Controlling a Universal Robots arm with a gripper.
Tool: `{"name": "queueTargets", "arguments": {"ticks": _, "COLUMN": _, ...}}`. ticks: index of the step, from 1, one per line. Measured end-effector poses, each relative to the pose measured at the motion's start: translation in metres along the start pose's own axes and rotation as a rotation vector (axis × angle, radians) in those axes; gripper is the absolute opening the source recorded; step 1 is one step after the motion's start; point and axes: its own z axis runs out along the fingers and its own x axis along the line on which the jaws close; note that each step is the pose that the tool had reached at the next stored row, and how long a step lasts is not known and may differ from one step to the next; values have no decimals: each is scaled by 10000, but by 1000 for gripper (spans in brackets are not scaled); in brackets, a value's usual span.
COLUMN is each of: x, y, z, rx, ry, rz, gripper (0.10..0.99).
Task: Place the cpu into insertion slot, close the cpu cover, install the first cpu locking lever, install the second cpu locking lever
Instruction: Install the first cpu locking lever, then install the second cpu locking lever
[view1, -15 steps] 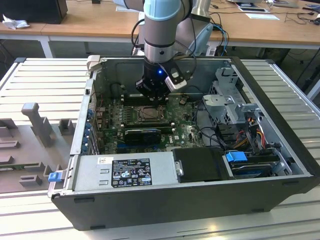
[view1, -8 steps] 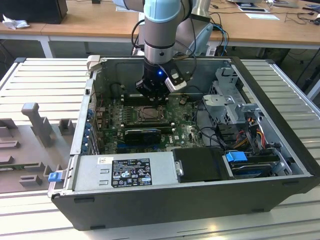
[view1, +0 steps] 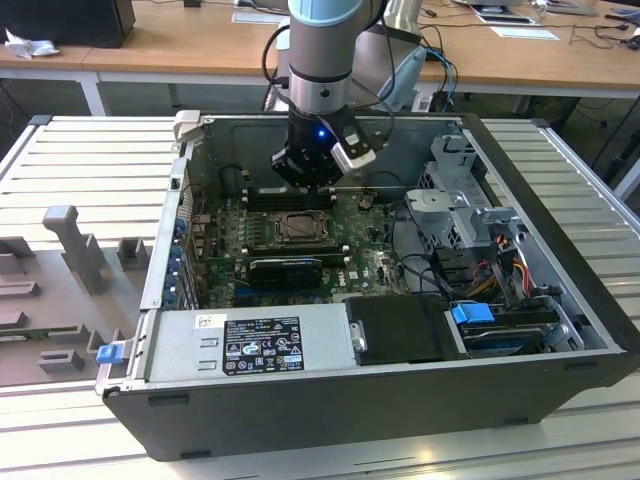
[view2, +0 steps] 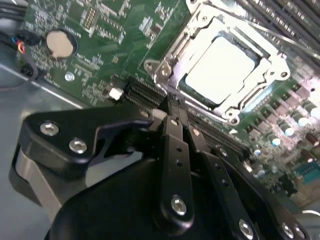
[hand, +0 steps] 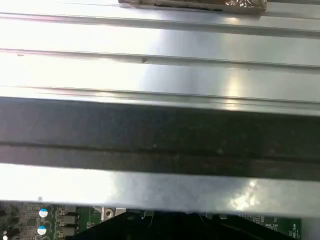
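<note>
The cpu (view2: 217, 70) lies flat in the insertion slot (view1: 297, 228) on the green motherboard, its pale top glaring under the light. The cpu cover (view2: 175, 47), a metal frame with a square window, lies down around it. A thin metal lever rod (view2: 280, 37) runs along one side of the socket. In the exterior view my gripper (view1: 305, 183) hangs just behind the socket inside the open computer case. In the second wrist view the gripper (view2: 169, 107) has its black fingers (view2: 176, 145) pressed together, tips just short of the socket's corner, with nothing seen between them.
A coin battery (view2: 59, 43) and a long black card slot (view2: 145, 92) lie near the fingertips. A power supply (view1: 250, 340), a drive cage (view1: 460, 190) and cables (view1: 500, 260) crowd the case. The dark case wall (hand: 150, 130) borders the ribbed table (hand: 150, 70). A grey fixture (view1: 70, 240) stands at the exterior view's left.
</note>
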Motion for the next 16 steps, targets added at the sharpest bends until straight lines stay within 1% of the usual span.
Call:
{"name": "queueTargets", "arguments": {"ticks": 7, "x": 2, "y": -45, "z": -2, "rx": -1, "ry": -1, "rz": -1, "gripper": 106}}
{"name": "queueTargets", "arguments": {"ticks": 8, "x": 3, "y": -67, "z": -4, "rx": 0, "ry": 0, "rz": -1, "gripper": 106}}
{"name": "queueTargets", "arguments": {"ticks": 9, "x": 5, "y": -105, "z": -6, "rx": -1, "ry": 0, "rz": -1, "gripper": 106}}
{"name": "queueTargets", "arguments": {"ticks": 11, "x": 5, "y": -109, "z": -23, "rx": 1, "ry": 1, "rz": 1, "gripper": 106}}
{"name": "queueTargets", "arguments": {"ticks": 12, "x": 5, "y": -108, "z": -43, "rx": 1, "ry": 0, "rz": 1, "gripper": 106}}
{"name": "queueTargets", "arguments": {"ticks": 14, "x": 4, "y": -104, "z": -110, "rx": 1, "ry": 0, "rz": 0, "gripper": 106}}
{"name": "queueTargets", "arguments": {"ticks": 15, "x": 2, "y": -99, "z": -190, "rx": 1, "ry": -1, "rz": 0, "gripper": 106}}
{"name": "queueTargets", "arguments": {"ticks": 16, "x": 2, "y": -96, "z": -234, "rx": 2, "ry": 0, "rz": -1, "gripper": 106}}
